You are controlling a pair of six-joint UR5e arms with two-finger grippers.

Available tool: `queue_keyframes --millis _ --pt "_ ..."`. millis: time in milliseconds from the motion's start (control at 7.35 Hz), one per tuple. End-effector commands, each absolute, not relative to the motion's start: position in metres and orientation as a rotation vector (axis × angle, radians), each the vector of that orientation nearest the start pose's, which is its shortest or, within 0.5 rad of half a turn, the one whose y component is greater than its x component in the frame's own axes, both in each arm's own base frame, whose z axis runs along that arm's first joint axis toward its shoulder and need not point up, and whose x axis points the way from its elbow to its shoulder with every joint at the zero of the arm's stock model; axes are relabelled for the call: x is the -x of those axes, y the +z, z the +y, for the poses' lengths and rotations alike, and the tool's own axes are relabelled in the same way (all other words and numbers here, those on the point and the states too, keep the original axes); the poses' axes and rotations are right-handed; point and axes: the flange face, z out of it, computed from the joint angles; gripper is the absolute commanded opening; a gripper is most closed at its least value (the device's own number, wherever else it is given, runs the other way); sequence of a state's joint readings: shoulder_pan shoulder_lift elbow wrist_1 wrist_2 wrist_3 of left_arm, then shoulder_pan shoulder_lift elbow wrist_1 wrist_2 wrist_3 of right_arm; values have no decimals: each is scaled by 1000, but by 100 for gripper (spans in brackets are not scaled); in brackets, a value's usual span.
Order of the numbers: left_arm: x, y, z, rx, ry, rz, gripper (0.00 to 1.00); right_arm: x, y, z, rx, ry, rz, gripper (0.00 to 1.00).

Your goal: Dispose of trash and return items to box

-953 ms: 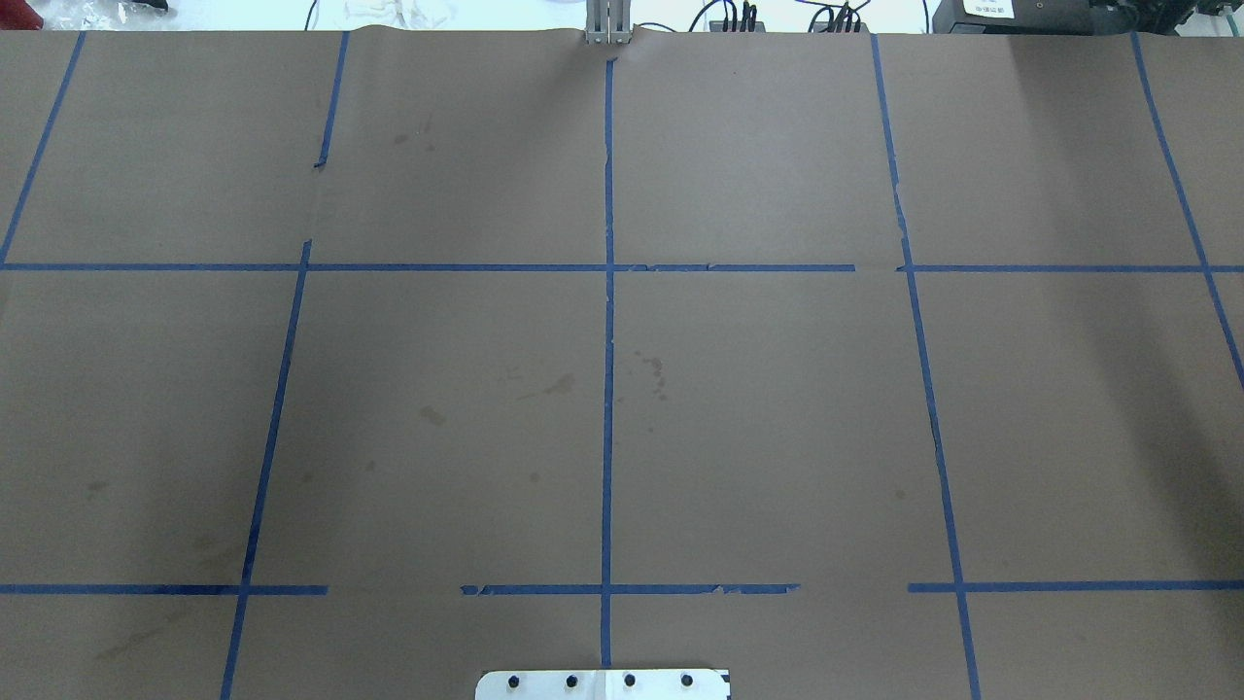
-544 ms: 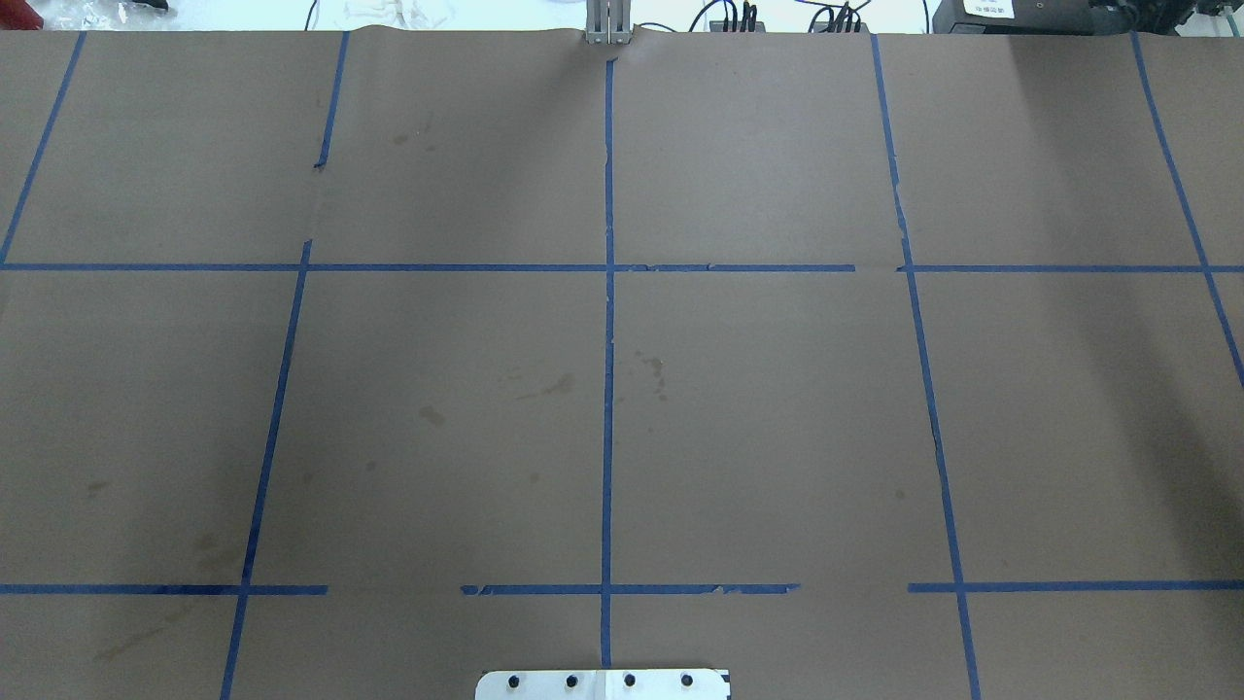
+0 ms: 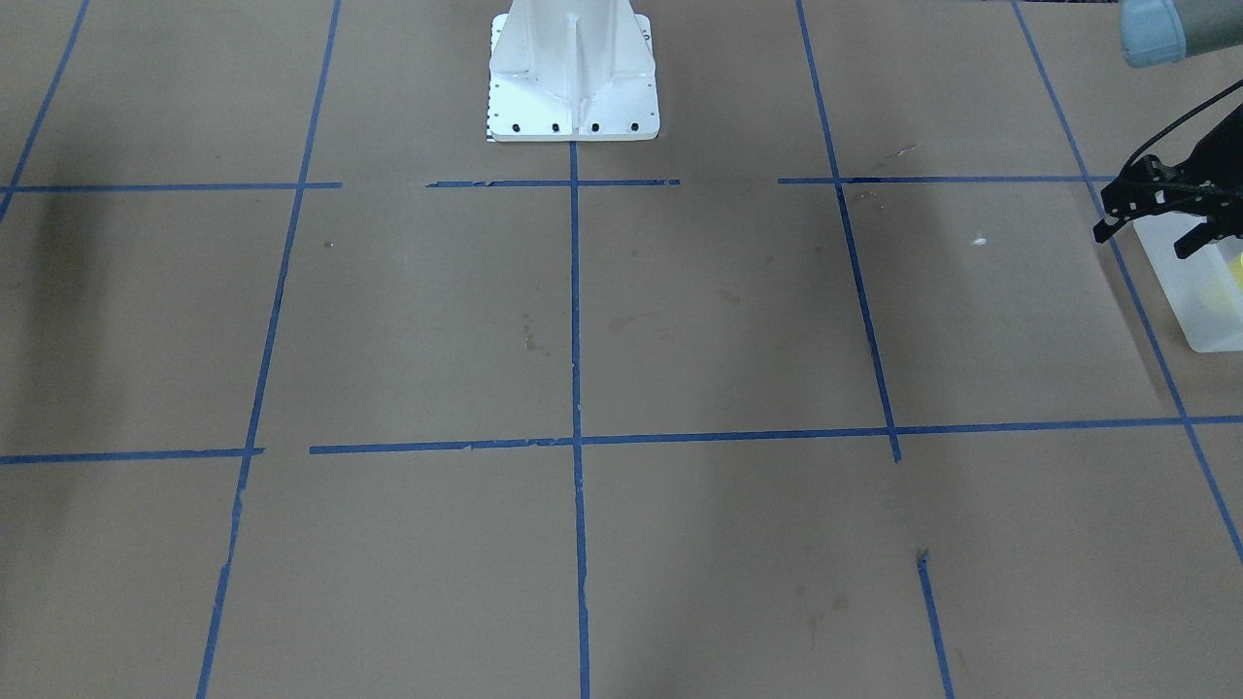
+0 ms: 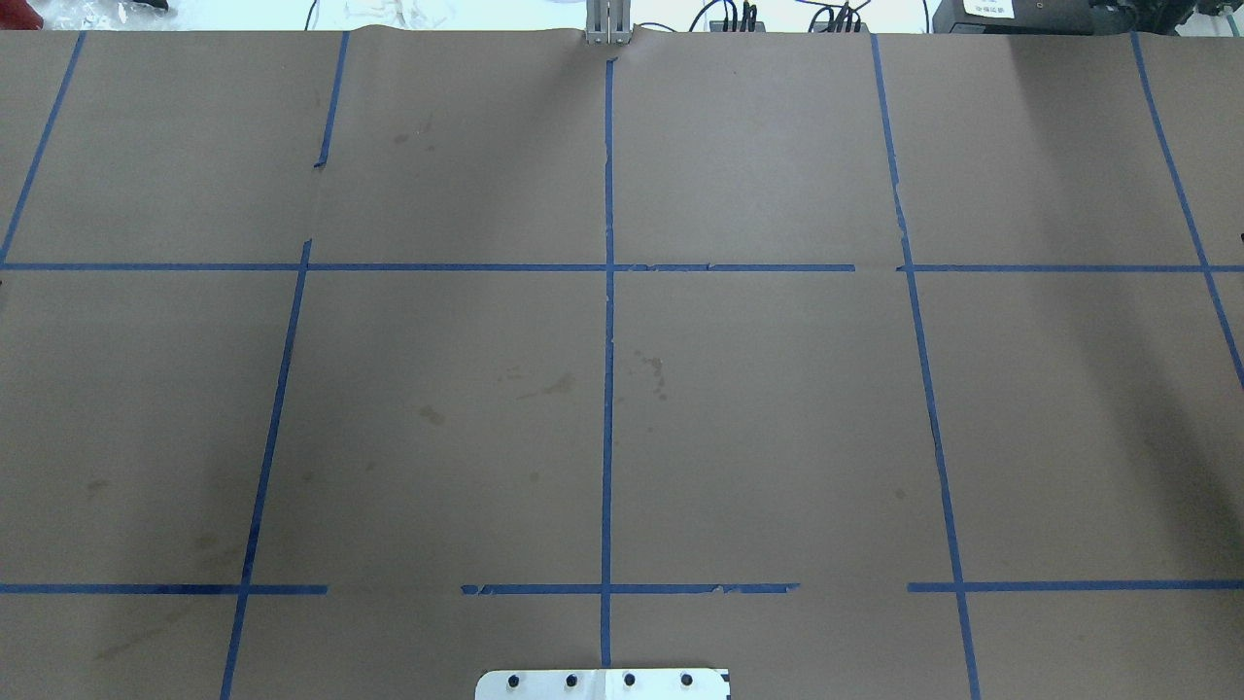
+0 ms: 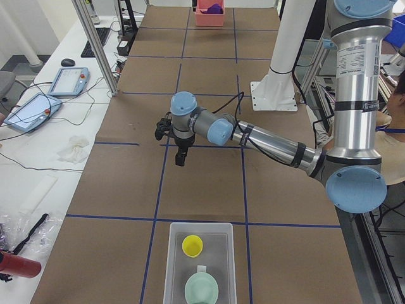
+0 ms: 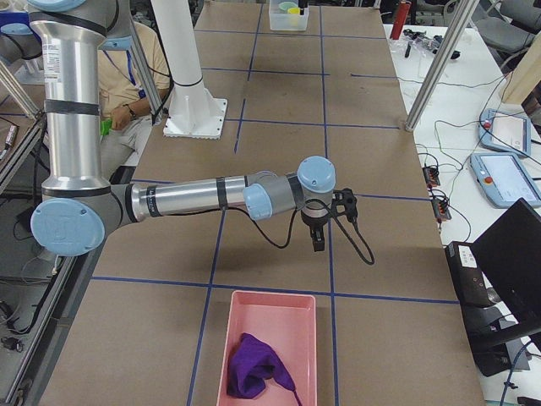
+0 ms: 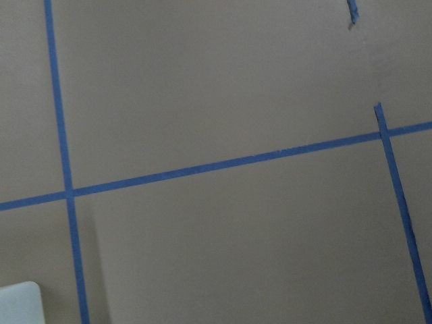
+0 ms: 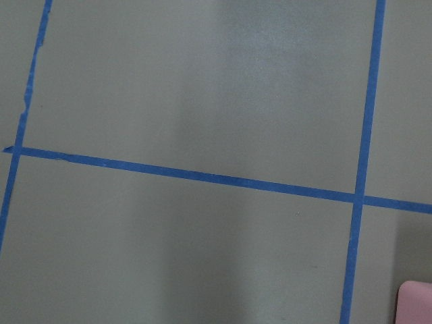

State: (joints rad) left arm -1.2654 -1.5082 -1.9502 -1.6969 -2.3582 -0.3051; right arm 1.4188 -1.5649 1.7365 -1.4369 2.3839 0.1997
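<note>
The translucent white box [image 5: 199, 235] stands at the table's left end and holds the yellow cup [image 5: 192, 245] and the mint-green bowl [image 5: 201, 288]. The box's corner shows at the right edge of the front-facing view [image 3: 1204, 311]. My left gripper [image 3: 1146, 241] hangs above the paper beside the box with its jaws apart and empty; it also shows in the exterior left view [image 5: 180, 158]. My right gripper [image 6: 319, 241] hangs over the table short of the pink bin. It is open.
A pink bin [image 6: 270, 347] with a purple cloth [image 6: 254, 365] in it stands at the table's right end. The white robot base [image 3: 573, 73] is at the robot's edge. Brown paper with blue tape lines [image 4: 607, 340] covers the table. Aluminium posts [image 6: 435, 63] stand along the operators' side.
</note>
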Motion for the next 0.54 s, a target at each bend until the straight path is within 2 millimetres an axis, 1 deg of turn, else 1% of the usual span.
queue_keyframes --millis 0,136,272,408 --pt "-74 489 -459 -158 169 906 100 35 550 -510 -113 -113 -821 100" --pt "-63 488 -467 -161 142 913 100 37 551 -509 -111 -119 -821 100" --pt "-56 510 -472 -134 105 893 100 37 550 -509 -112 -120 -822 100" --pt "-48 516 -477 -164 77 814 100 36 547 -510 -119 -121 -823 100"
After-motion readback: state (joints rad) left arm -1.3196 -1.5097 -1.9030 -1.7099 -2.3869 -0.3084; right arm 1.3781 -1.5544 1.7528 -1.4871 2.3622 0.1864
